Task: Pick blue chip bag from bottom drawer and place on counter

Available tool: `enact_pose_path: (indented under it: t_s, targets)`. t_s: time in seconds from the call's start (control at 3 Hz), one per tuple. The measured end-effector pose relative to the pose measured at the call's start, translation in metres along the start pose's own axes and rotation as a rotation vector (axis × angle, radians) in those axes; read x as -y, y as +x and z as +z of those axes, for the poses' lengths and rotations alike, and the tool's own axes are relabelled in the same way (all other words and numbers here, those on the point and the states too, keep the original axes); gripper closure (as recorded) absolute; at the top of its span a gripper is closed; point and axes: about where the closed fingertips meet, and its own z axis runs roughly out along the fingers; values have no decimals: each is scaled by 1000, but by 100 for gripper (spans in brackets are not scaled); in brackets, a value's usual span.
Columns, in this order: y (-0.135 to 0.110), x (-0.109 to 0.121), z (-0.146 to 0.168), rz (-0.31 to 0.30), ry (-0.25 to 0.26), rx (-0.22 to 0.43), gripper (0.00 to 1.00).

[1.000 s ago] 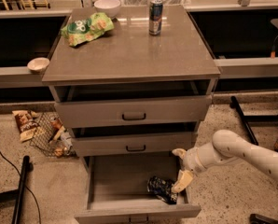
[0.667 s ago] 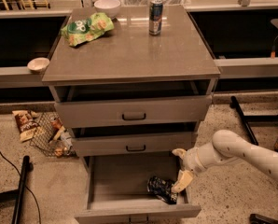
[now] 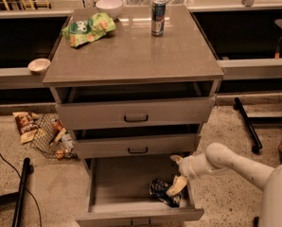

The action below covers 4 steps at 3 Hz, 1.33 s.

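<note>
The bottom drawer (image 3: 117, 186) is pulled out below two shallower drawers. The blue chip bag (image 3: 160, 192), small, dark and crumpled, lies at its front right corner. My gripper (image 3: 177, 173) reaches in from the right over the drawer's right side. It is open, with one pale finger up near the middle drawer's lower edge and the other fingertip (image 3: 177, 186) down against the bag's right side. The counter (image 3: 131, 56) is the glossy grey-brown top of the cabinet.
On the counter stand a green and yellow bag (image 3: 88, 29), a can (image 3: 158, 17) and a white bowl (image 3: 109, 6). A small bowl (image 3: 39, 65) sits on the left ledge. A brown packet (image 3: 25, 125) and a wire basket (image 3: 53, 137) lie on the floor at left. Dark stand legs (image 3: 247, 122) are at right.
</note>
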Motion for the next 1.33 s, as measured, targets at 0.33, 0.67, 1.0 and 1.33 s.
enact_pose_path:
  t_s: [0.33,0.67,1.0,1.33]
  targets:
    - [26,19,41,9,-11,11,0]
    - [47,34,77,38,-16,8,0]
    - [63,41,110,60,-16,-11,0]
    - [83,42,133,90,-10,-32,0]
